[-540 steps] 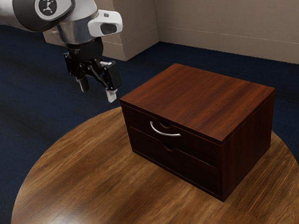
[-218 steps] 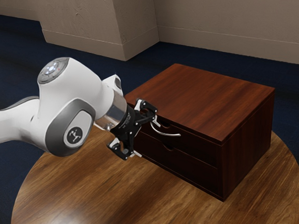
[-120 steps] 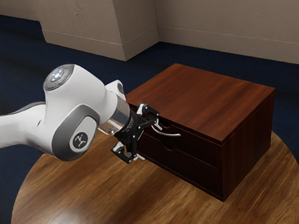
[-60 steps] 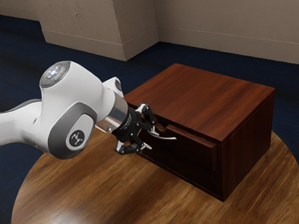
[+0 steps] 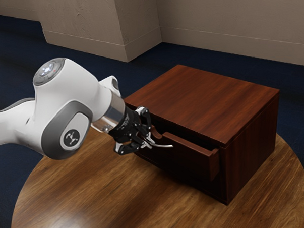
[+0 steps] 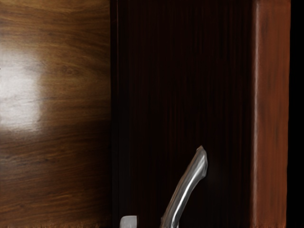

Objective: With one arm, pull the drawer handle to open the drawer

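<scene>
A dark red-brown wooden cabinet (image 5: 213, 104) stands on a round wooden table (image 5: 113, 193). Its upper drawer (image 5: 191, 146) sticks out a little from the cabinet front. My black gripper (image 5: 143, 139) is shut on the silver handle (image 5: 163, 144) at the drawer front's middle in the exterior view. In the wrist view the curved silver handle (image 6: 187, 190) runs across the dark drawer front (image 6: 190, 95), close under my hand. The lower drawer (image 5: 190, 173) sits flush in the cabinet.
The white arm (image 5: 61, 120) reaches over the table's left part in the exterior view. Dark blue carpet (image 5: 33, 68) surrounds the table, and a beige wall block (image 5: 95, 20) stands behind. Bare tabletop (image 6: 52, 118) lies beside the cabinet in the wrist view.
My gripper has drawn back toward the exterior view's left with the handle in it. The upper drawer, flush a second ago, now stands out from the cabinet front.
</scene>
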Robot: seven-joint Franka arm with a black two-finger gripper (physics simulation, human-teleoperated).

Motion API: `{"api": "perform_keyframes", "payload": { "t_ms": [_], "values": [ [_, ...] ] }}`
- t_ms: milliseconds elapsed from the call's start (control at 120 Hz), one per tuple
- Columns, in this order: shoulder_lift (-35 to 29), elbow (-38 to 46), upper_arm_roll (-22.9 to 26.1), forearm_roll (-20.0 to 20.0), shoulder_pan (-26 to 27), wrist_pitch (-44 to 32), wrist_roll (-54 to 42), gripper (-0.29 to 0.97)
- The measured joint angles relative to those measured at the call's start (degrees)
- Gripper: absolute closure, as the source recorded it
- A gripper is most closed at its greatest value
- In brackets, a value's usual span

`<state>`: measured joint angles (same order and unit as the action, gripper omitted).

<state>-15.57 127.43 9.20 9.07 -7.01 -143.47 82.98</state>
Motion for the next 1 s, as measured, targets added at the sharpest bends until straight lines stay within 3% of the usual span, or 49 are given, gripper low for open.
{"api": "perform_keyframes", "payload": {
  "t_ms": [1000],
  "values": [
    [-15.61,14.86,0.53,0.19,-0.15,-0.11,0.55,0.78]
  ]
}}
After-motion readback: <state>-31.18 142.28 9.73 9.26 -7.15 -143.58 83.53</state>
